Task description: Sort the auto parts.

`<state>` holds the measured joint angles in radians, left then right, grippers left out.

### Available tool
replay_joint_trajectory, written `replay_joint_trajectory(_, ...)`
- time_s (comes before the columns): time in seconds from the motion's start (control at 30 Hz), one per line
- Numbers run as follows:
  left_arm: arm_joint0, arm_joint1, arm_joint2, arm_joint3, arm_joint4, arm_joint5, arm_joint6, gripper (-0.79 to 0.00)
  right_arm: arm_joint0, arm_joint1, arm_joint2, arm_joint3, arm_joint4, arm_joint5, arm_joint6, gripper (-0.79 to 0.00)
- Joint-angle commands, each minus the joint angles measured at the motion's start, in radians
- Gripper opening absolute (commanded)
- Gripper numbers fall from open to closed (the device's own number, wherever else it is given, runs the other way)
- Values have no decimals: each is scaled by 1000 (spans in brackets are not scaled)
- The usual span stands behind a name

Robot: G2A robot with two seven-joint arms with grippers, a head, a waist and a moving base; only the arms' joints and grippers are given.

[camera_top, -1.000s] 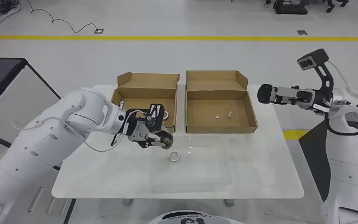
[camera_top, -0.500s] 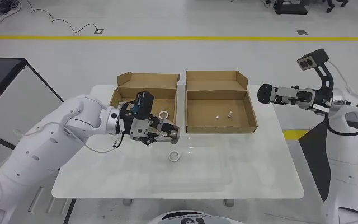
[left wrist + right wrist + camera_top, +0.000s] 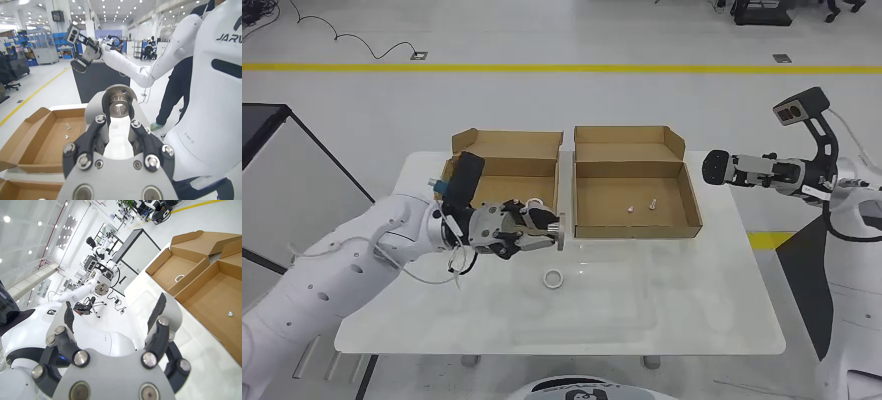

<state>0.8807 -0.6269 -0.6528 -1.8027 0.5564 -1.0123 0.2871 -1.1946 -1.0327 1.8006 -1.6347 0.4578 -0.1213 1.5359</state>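
My left gripper [image 3: 550,233] is shut on a metal flanged bushing [image 3: 118,106], held in the air near the front corner between the two cardboard boxes. The bushing's round flange [image 3: 102,289] faces the right wrist camera. A white ring [image 3: 553,278] lies on the table just in front of that gripper. The left box [image 3: 504,160] holds another white ring [image 3: 535,205], and the right box [image 3: 628,160] holds two screws [image 3: 629,209]. My right gripper [image 3: 113,311] is open with nothing in it, hovering off the table's right side [image 3: 714,167].
The white table [image 3: 642,300] has free room across its front half and right of the ring. Both boxes stand side by side at the back with their lids folded up. A dark panel [image 3: 282,150] stands beyond the table's left side.
The left gripper has carried the bushing up and to the right, from just in front of the left box towards the gap between the boxes, turning its wrist. The right arm has stayed still.
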Motion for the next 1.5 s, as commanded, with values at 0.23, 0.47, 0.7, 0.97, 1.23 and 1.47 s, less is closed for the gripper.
replay_joint_trajectory(0.23,-10,6,39,15,100,0,188,-785,0,0,0,0,0,0,0,0)
replay_joint_trajectory(0.47,-10,6,39,15,100,0,188,-785,0,0,0,0,0,0,0,0)
replay_joint_trajectory(0.7,2,4,32,3,82,8,190,-785,0,0,0,0,0,0,0,0)
replay_joint_trajectory(0.97,56,0,10,-49,2,0,376,-785,0,0,0,0,0,0,0,0)
replay_joint_trajectory(1.23,56,6,41,-92,-34,0,521,-785,0,0,0,0,0,0,0,0)
replay_joint_trajectory(1.47,76,5,23,-147,-146,0,521,-785,0,0,0,0,0,0,0,0)
